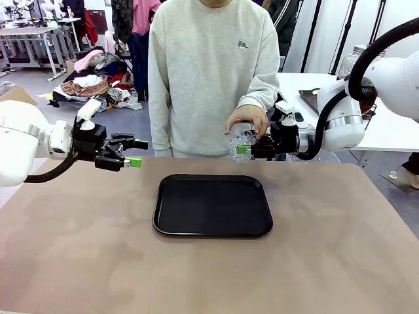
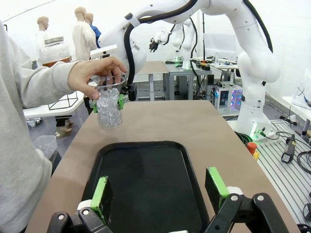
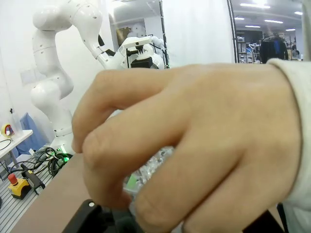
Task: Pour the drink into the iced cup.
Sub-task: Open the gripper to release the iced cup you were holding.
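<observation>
R tool (image 1: 245, 149) clenched on the iced cup (image 1: 241, 144), clear plastic, packed w/ ice, held above the far edge of the surface (image 1: 327, 261), just beyond the black tray (image 1: 213, 205). Person's hand (image 1: 247, 120) grips the cup's rim from above at the same time; in the R wrist view that hand (image 3: 194, 150) covers most of the cup. L tool (image 1: 135, 152) released, jaws wide apart, nothing between them, hovering over the surface's L side, well apart from the cup. Jar of amber drink (image 2: 53, 51) on a table behind the person.
</observation>
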Robot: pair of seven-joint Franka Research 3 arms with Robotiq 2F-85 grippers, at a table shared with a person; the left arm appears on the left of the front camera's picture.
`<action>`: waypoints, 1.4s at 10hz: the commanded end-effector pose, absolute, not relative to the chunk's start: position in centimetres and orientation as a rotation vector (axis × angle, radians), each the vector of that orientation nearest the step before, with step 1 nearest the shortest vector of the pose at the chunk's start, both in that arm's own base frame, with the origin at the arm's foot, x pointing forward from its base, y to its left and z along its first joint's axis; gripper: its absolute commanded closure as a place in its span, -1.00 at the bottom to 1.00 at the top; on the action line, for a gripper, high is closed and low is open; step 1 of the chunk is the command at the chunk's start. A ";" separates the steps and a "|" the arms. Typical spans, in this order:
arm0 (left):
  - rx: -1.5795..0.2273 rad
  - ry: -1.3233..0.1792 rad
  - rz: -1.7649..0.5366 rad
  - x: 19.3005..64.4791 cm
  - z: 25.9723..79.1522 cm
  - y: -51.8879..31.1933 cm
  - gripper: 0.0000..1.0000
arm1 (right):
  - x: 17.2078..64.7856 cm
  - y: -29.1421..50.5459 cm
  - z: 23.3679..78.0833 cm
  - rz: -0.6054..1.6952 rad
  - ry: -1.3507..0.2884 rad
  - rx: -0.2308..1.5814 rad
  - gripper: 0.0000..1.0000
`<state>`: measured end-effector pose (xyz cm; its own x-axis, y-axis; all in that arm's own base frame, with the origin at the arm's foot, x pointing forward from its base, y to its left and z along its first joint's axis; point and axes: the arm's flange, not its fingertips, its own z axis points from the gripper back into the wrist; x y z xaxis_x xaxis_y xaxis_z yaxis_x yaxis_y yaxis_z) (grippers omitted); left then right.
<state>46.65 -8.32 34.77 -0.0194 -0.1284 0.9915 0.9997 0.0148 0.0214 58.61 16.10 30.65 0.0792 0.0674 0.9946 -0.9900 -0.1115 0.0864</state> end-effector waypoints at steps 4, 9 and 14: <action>-1.093 -1.138 -1.272 46.6 34.9 -8.3 -1.00 | 58.7 16.1 30.9 1.263 -1.049 1.281 -0.16; -1.093 -1.138 -1.272 46.6 34.9 -8.3 -1.00 | 58.6 16.1 30.7 1.259 -1.045 1.283 -0.16; -1.093 -1.138 -1.272 46.6 34.9 -8.3 -1.00 | 58.7 12.9 30.7 1.203 -1.046 1.282 -0.16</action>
